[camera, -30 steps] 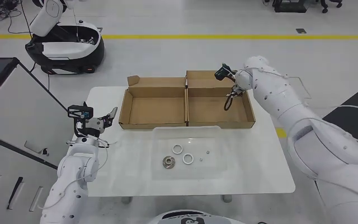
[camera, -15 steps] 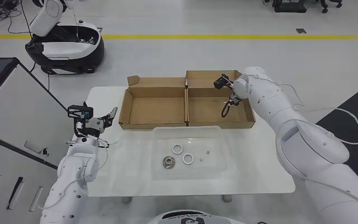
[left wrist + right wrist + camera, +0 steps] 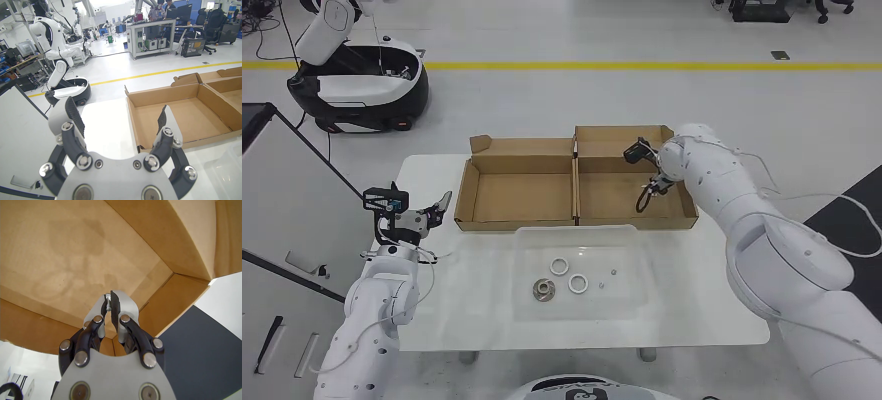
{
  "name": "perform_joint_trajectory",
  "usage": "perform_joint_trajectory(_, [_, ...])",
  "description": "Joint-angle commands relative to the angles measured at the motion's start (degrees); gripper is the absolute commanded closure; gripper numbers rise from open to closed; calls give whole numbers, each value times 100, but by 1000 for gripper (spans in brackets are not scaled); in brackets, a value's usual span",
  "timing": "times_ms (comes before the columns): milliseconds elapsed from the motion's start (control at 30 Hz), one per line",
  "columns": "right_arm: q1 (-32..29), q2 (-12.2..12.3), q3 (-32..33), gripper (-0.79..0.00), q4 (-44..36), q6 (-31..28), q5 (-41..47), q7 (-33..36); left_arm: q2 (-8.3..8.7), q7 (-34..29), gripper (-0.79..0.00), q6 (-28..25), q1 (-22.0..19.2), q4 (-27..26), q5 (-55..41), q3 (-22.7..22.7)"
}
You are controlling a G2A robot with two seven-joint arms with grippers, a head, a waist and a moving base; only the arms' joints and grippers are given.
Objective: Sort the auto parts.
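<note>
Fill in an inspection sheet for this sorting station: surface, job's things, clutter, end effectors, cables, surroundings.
Surface: white table.
Job's things: left box and right box, open, side by side; clear tray holding two white rings and a metal part.
Clutter: nothing seen.
End effectors: left end effector open, beside the left box; right end effector shut on a bolt over the right box's floor.
Cables: dark cables on the floor.
Surroundings: robot base; yellow floor line.
</note>
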Motion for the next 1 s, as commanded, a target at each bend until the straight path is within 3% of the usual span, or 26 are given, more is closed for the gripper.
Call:
perform_joint_trajectory(0, [0, -17, 12, 0, 60, -28, 4, -7, 0, 0, -785, 0, 0, 0, 0, 0])
perform_joint_trajectory(367, [-75, -91, 71, 0, 271, -102, 14, 15, 0, 0, -785, 0, 0, 0, 0, 0])
perform_joint_trajectory(433, [-81, -102, 84, -166, 283, -105, 18, 15, 0, 0, -785, 0, 0, 0, 0, 0])
perform_joint_trajectory(467, [-82, -106, 89, -289, 290, -106, 13, 13, 0, 0, -785, 0, 0, 0, 0, 0])
perform_joint_trajectory(533, [-73, -112, 95, -400, 302, -91, -14, -7, 0, 0, -785, 0, 0, 0, 0, 0])
perform_joint_trajectory(567, [-67, -114, 100, -563, 308, -87, -21, -17, 0, 0, -785, 0, 0, 0, 0, 0])
perform_joint_trajectory(600, [-57, -115, 107, -785, 318, -76, -29, -32, 0, 0, -785, 0, 0, 0, 0, 0])
perform_joint_trajectory(967, [184, -45, 195, -785, 334, -396, -165, -271, 0, 0, -785, 0, 0, 0, 0, 0])
